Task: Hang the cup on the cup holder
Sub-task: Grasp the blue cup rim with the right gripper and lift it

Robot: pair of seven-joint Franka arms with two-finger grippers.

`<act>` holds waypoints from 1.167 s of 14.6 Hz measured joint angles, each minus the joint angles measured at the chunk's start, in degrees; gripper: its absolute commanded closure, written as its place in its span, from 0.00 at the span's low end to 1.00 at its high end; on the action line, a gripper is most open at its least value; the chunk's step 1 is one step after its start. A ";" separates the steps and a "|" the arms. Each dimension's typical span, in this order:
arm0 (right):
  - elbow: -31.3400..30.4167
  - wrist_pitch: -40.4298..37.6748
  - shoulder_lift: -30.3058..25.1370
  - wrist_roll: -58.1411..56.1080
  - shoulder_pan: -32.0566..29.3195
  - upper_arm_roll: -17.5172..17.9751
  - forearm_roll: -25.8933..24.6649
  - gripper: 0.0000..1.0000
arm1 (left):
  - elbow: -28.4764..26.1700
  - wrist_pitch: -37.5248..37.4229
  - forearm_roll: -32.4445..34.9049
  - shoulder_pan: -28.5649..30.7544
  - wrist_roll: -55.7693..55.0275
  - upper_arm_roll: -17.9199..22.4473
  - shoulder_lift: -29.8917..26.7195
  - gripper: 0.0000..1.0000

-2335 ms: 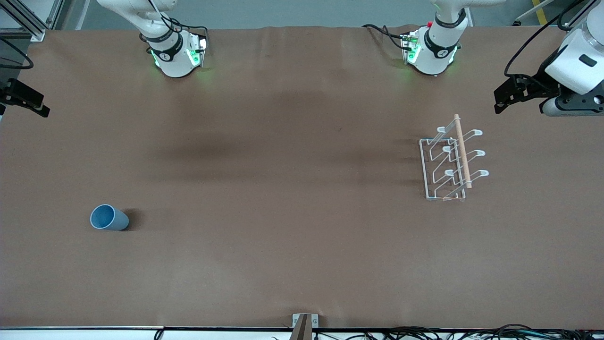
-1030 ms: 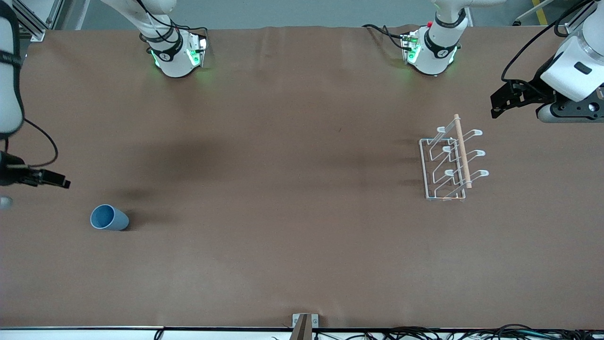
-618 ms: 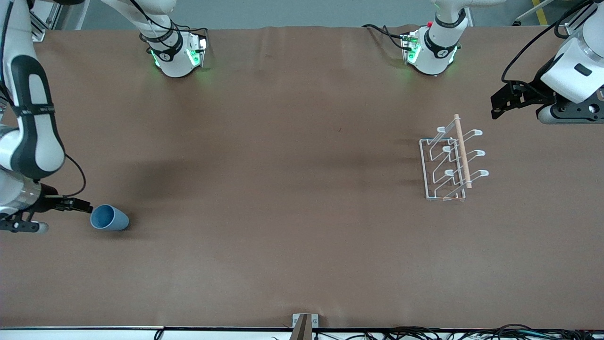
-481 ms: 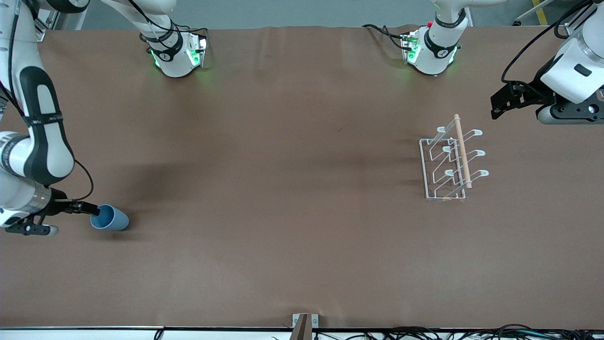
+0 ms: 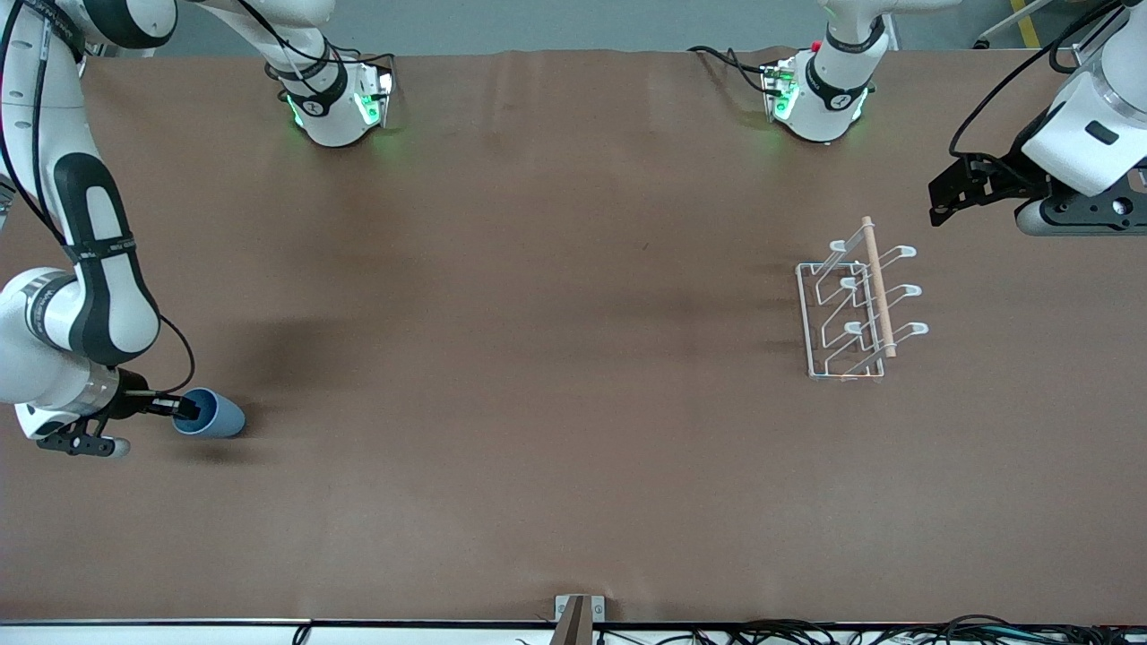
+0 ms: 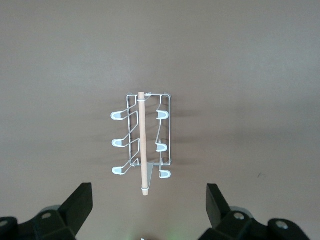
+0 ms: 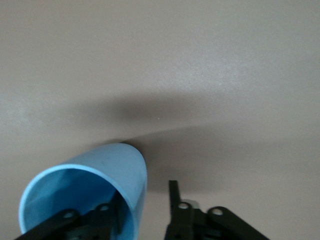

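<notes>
The light-blue cup (image 5: pixel 218 417) lies on its side near the right arm's end of the table, mouth toward my right gripper (image 5: pixel 185 408). In the right wrist view the cup (image 7: pixel 95 175) fills the lower corner. My right gripper (image 7: pixel 142 212) is closing and straddles the cup's wall at the rim. One finger (image 7: pixel 106 216) is inside the mouth and the other stands outside it. The white wire cup holder (image 5: pixel 878 291) stands toward the left arm's end. My left gripper (image 5: pixel 939 199) hovers open beside it, and its wrist view shows the holder (image 6: pixel 143 145) ahead of the left gripper (image 6: pixel 147 212).
The brown table cover (image 5: pixel 538 358) spreads wide between cup and holder. The two arm bases (image 5: pixel 336 103) stand along the table's edge farthest from the front camera. A small bracket (image 5: pixel 578 609) sits at the nearest edge.
My right arm has swung in from the table's end and come down to the cup, sliding one finger into its mouth. The cup and holder have not moved. The left arm barely shifted.
</notes>
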 measured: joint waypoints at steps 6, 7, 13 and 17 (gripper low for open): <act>1.36 -4.41 -1.27 0.22 1.34 0.20 0.59 0.96 | 0.01 0.00 0.00 0.00 0.00 0.00 0.01 0.00; 1.88 -7.82 -3.12 0.22 2.03 0.30 0.60 0.96 | 0.05 0.00 0.00 0.00 0.00 0.00 0.02 0.00; -3.38 -19.40 -20.30 5.57 13.04 1.06 5.12 0.99 | 0.10 -0.06 0.00 0.01 0.00 0.00 0.05 0.00; -8.64 -19.20 -25.95 10.43 22.98 1.29 18.00 0.99 | 0.11 -0.10 -0.01 0.03 0.01 0.01 0.05 0.00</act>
